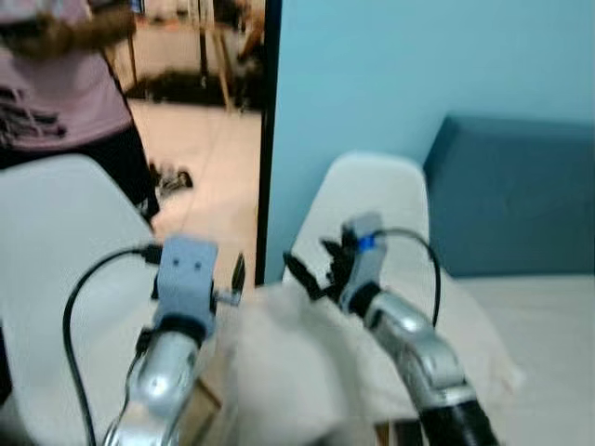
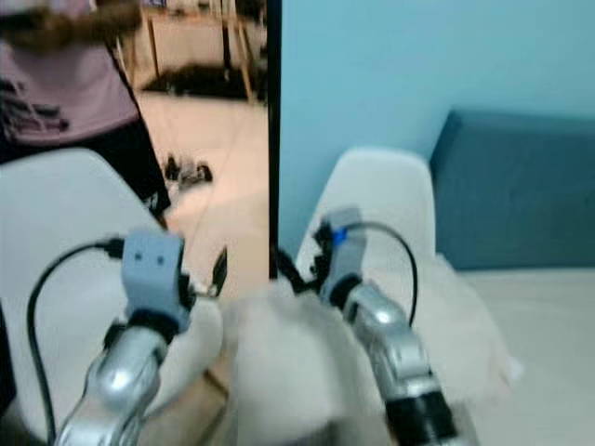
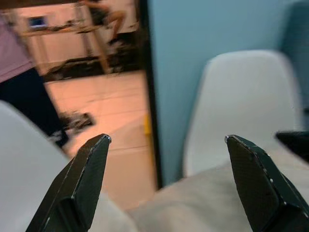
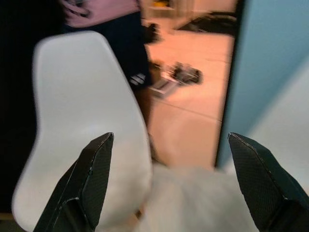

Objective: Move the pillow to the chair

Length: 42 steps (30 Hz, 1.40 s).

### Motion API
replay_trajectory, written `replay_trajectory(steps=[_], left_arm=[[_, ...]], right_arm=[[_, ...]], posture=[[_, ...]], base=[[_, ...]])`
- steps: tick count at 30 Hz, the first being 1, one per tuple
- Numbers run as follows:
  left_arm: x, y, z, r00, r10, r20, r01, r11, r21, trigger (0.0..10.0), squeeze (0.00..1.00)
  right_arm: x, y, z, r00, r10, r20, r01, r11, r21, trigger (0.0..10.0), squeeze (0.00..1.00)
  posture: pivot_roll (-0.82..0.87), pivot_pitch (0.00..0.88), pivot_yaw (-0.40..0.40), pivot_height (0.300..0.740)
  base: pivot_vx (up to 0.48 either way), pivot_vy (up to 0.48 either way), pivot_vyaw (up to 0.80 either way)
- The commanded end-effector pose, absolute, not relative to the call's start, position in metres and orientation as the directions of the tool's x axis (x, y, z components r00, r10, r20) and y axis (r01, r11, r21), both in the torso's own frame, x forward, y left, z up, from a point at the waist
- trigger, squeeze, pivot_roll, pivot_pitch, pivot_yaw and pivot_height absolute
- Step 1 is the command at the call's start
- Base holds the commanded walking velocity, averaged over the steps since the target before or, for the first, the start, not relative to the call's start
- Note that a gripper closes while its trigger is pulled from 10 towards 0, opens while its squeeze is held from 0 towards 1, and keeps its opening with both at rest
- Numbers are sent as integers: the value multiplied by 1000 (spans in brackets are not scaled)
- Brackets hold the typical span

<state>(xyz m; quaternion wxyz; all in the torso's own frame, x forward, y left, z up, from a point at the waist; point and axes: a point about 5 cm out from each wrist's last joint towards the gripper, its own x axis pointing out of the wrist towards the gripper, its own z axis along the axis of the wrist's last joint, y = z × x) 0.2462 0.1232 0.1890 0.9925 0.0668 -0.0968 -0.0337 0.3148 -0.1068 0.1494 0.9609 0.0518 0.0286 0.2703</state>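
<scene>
The cream pillow (image 1: pixel 307 362) lies low in front of me, between my two arms, and its edge (image 3: pixel 207 203) sits just under both sets of fingers. My left gripper (image 1: pixel 238 275) is open at the pillow's left top edge, nothing between its fingers (image 3: pixel 91 159). My right gripper (image 1: pixel 305 269) is open too, above the pillow's far edge (image 4: pixel 193 198). One white chair (image 1: pixel 376 200) stands straight ahead against the blue wall, behind the right gripper. A second white chair (image 1: pixel 56 242) stands at my left. The views are blurred.
A person in a pink shirt and dark trousers (image 1: pixel 65 84) stands at the far left by a dark doorway edge (image 1: pixel 270 139). A blue padded backrest (image 1: pixel 521 195) and a pale surface (image 1: pixel 548 316) lie to the right. Small items litter the tiled floor (image 1: pixel 172 177).
</scene>
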Motion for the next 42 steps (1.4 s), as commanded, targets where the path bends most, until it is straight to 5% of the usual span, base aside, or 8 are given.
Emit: replay_trajectory(steps=[1,31,42], left_arm=[[245,125,185,982,-75,171,50,988,148,10000,0],[245,124,186,981,-81,177,55,987,148,10000,0],[244,121,188,973,-111,203,82,986,143,10000,0]], right_arm=[[315,-107,147,854,518,-47,-510,852,119,10000,0],[317,-110,143,871,483,-87,-471,873,126,10000,0],[324,-125,132,924,343,-171,-332,939,90,10000,0]], posture=[[88,0,-109,740],[87,0,-109,740],[89,0,-114,740]], base=[[-480,0,0],[-456,0,-672],[0,0,-775]])
